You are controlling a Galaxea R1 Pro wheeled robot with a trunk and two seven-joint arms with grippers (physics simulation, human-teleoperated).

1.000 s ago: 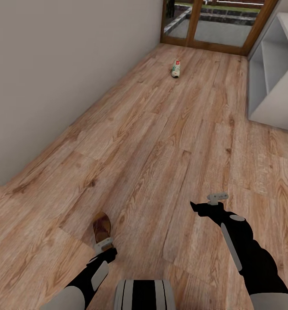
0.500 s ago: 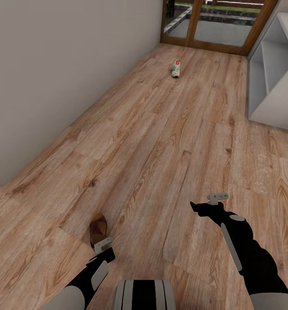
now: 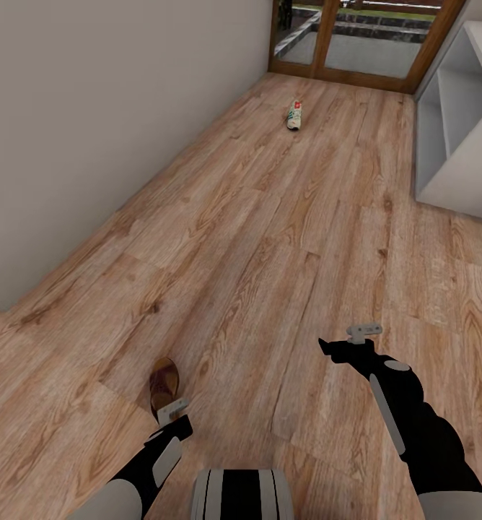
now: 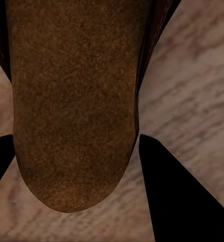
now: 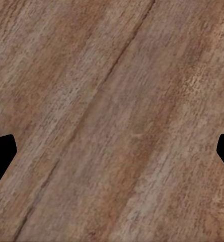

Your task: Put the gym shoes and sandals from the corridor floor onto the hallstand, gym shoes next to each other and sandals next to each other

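The grey wall (image 3: 118, 94) runs down the left side of the corridor, meeting the corridor floor (image 3: 270, 238) of light brown wood-grain planks. Taking the sandal (image 3: 164, 385) as the landmark: it lies flat on the floor near the bottom of the head view, dark brown with a tan footbed, its length pointing roughly away from the robot.

The left gripper (image 3: 173, 412) sits just at the near end of the sandal, at its heel. In the left wrist view the sandal's footbed (image 4: 74, 101) lies between the two dark fingers (image 4: 177, 196), which stand spread on either side of the rounded heel end; a strip of floor shows between the sandal and the finger on one side, so the gripper is open around the heel and has no grip on it.

Far beyond the sandal, up the corridor toward the wooden-framed glass door (image 3: 356, 40), one gym shoe (image 3: 294, 114) lies on the floor, white with green and red marks.

To the right of the sandal, the right gripper (image 3: 353, 339) hangs above bare planks. Its fingertips (image 5: 1, 151) show at opposite edges of the right wrist view, wide apart, with nothing between them.

Further right and well beyond the sandal, the hallstand (image 3: 457, 108) stands against the right side, pale grey-white with an open compartment facing the corridor.
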